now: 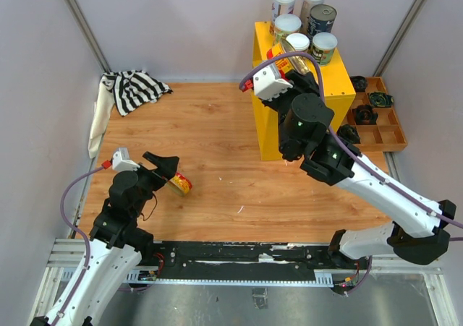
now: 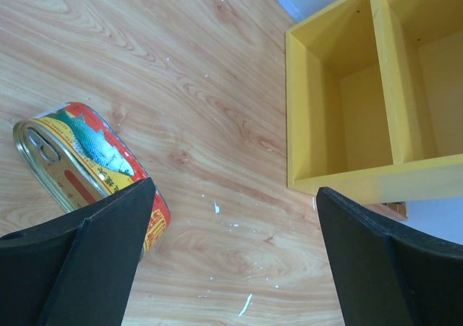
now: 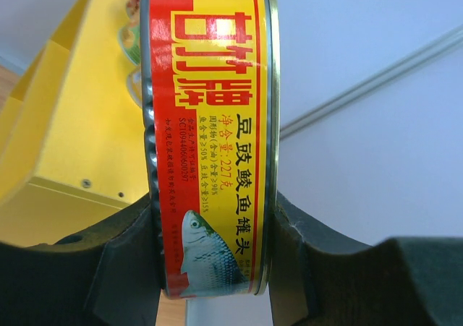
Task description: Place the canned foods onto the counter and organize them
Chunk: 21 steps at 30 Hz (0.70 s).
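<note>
The yellow counter [image 1: 269, 127] is seen at the far right of the wooden table [image 1: 217, 123], and its top is already stocked: a cluster of cans [image 1: 287, 26] is stood upright there, packed close. Most of the job is judged done. A red-and-yellow fish can [image 3: 206, 123] is clamped on edge in the right gripper [image 3: 210, 261], raised at the counter's near top edge, not yet set down. A second fish can [image 2: 72, 160] is left lying on the table, just beside the left gripper [image 2: 235, 190], whose jaws are spread wide and empty. That one remains to be collected.
</note>
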Tool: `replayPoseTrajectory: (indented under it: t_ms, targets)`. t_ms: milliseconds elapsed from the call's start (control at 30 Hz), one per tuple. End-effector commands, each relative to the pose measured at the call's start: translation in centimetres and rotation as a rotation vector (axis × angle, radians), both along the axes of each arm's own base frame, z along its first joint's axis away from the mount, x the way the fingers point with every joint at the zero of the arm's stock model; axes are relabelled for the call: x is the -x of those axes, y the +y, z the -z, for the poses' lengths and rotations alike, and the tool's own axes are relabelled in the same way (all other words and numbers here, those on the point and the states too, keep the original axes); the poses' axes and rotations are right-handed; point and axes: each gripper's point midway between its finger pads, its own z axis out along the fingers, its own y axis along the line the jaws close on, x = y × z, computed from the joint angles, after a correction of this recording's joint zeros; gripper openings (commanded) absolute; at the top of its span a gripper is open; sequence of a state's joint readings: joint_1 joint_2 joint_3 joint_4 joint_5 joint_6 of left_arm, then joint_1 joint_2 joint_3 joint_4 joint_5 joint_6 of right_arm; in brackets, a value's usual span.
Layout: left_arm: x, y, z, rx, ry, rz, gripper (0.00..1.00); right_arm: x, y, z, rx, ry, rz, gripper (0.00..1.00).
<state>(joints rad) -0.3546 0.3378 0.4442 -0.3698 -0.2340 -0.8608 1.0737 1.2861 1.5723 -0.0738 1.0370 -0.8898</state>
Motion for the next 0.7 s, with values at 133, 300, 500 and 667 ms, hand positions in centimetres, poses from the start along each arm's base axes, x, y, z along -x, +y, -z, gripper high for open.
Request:
replayPoseTrajectory:
  t_ms: [133, 300, 500, 667]
  targets:
    - [-0.5, 0.0, -1.3, 0.005, -0.036, 0.000, 0.98, -1.2, -5.7, -1.2, -0.012, -0.046, 0.173, 0.01]
    - [-0.9, -0.4, -1.3, 0.007, -0.039, 0.011, 0.98, -3.0, -8.2, 0.3, 0.020, -0.029, 0.274, 0.01]
    - [-1.2, -0.6, -1.4, 0.009, -0.044, 0.019, 0.98, -5.4, -9.4, 2.7, 0.073, -0.001, 0.356, 0.01]
    - [-1.3, -0.8, -1.4, 0.008, -0.046, 0.026, 0.98, -7.3, -9.6, 4.2, 0.104, 0.030, 0.408, 0.01]
